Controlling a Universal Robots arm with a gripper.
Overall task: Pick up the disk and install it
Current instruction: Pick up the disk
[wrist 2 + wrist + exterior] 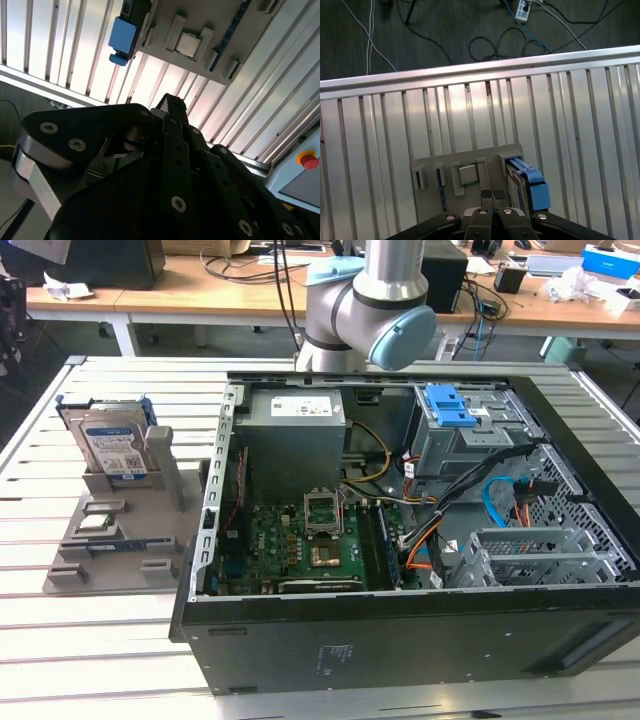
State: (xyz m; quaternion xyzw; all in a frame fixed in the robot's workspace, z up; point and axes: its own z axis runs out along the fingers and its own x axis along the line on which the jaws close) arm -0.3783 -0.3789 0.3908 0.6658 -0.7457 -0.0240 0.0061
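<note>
The disk [112, 447] stands on edge in a grey holder [120, 540] at the exterior view's left, its white-and-blue label facing forward and blue carrier rails on both sides. In the first wrist view the disk [531, 186] shows from above, its blue rail end sticking out of the holder [465, 172]. My gripper [492, 194] hangs well above the holder, beside the disk, with its black fingertips together and nothing between them. The second wrist view has the gripper [171, 103] in front of the slatted table and the disk's blue end [124, 37] farther off.
An open black computer case [400, 640] lies to the exterior view's right of the holder, with a motherboard [300, 540], a blue ribbed latch [450, 405] on a drive cage and a metal bay [530, 555]. A processor chip [468, 174] sits in the holder. The slatted table's edge [480, 67] borders the floor.
</note>
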